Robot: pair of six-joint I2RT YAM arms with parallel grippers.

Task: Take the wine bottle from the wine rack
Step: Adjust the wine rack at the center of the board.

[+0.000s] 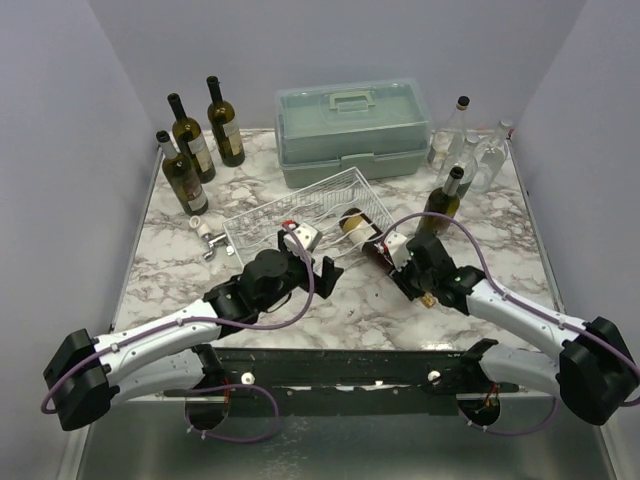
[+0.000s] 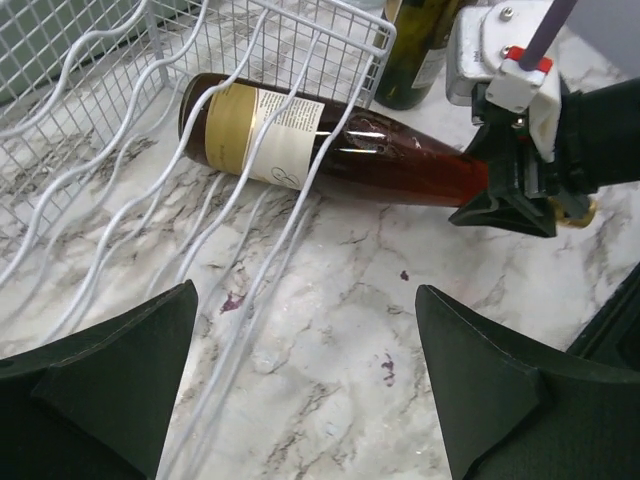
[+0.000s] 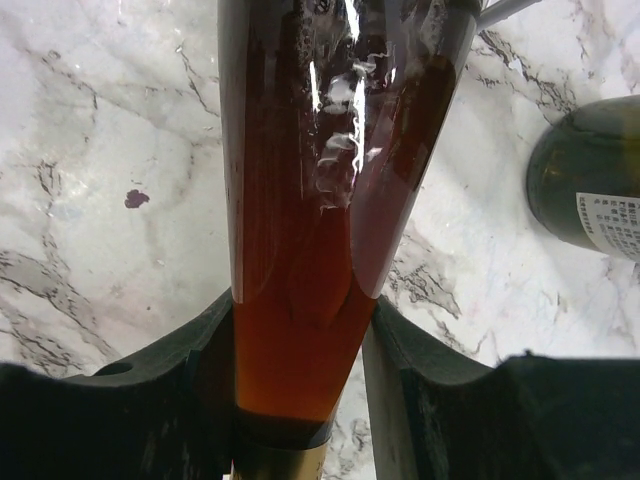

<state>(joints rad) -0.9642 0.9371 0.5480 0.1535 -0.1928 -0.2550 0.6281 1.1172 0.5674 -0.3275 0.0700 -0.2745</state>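
Note:
The wine bottle (image 1: 362, 233), reddish-brown with a cream label, lies on its side. Its labelled end sits among the wires at the right end of the white wire rack (image 1: 290, 210). Its shoulder and neck stick out over the marble. My right gripper (image 1: 422, 283) is shut on the neck just above the gold cap, as the right wrist view (image 3: 300, 350) shows. My left gripper (image 1: 322, 272) is open and empty, well above the marble beside the rack's front edge (image 2: 300, 340). The left wrist view shows the bottle (image 2: 330, 150) and rack (image 2: 90, 130) ahead.
A grey-green plastic case (image 1: 350, 120) stands behind the rack. Three dark bottles (image 1: 200, 150) stand at the back left and clear bottles (image 1: 470, 150) at the back right. A green bottle (image 1: 445, 200) stands upright close to the right gripper (image 3: 590, 190). A small metal piece (image 1: 210, 240) lies left of the rack.

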